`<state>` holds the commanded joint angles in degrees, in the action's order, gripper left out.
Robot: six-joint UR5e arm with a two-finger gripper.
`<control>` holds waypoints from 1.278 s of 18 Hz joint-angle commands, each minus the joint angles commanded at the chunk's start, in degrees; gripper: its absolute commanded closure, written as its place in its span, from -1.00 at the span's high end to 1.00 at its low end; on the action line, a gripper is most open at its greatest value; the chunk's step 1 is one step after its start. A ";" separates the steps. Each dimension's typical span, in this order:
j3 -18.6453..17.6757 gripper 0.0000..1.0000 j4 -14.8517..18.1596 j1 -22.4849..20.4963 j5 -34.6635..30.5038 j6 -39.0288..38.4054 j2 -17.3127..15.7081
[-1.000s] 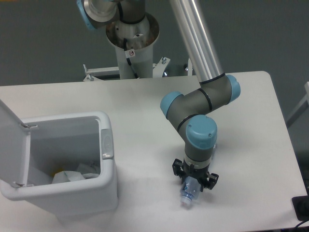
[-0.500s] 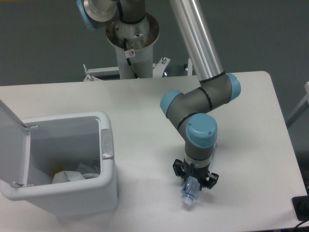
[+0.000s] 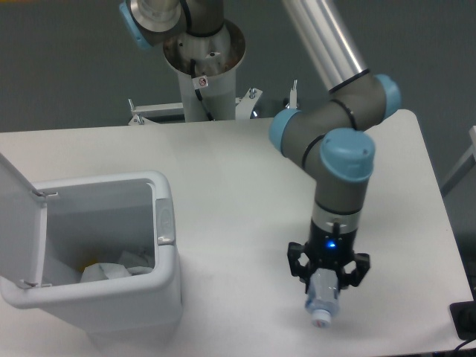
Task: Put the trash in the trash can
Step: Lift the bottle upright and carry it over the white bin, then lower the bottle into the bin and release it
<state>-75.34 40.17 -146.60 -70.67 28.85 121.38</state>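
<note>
Since the earlier frame the arm has swung toward the surface's right edge and risen, carrying the crushed bottle [image 3: 324, 299] with it. The end effector [image 3: 328, 277] is clenched on the bottle, cap hanging downward, near the front right corner. The trash can [image 3: 165, 223] stands open at the front left corner, the crumpled wrapper [image 3: 111, 271] already inside. Step in hand: transport. Next, by judgement: travel left over the opening, then release.

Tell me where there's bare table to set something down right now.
Bare table runs from the trash can across to the gripper, and along the back edge. The near right corner is bare too: the gripper holds the bottle in the air, left of it. The near left is taken by the can.
</note>
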 joint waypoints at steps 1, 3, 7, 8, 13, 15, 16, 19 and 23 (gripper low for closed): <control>0.97 0.11 0.00 0.17 0.00 -1.59 -0.18; 2.13 0.10 -1.49 1.83 0.00 -6.94 -1.05; 2.48 0.11 -2.55 5.18 0.35 -13.11 -6.06; 2.74 0.11 -2.98 5.97 0.35 -15.12 -7.29; 3.18 0.11 -3.78 11.94 0.36 -23.83 -11.95; 2.74 0.11 -3.78 14.31 0.27 -24.54 -12.13; 2.74 0.10 -3.78 16.33 0.27 -25.15 -12.39; 2.48 0.11 -3.78 20.03 0.00 -26.04 -13.09; 0.99 0.12 -3.78 24.86 0.09 -26.39 -13.54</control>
<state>-74.35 36.39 -121.74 -70.58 2.46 107.84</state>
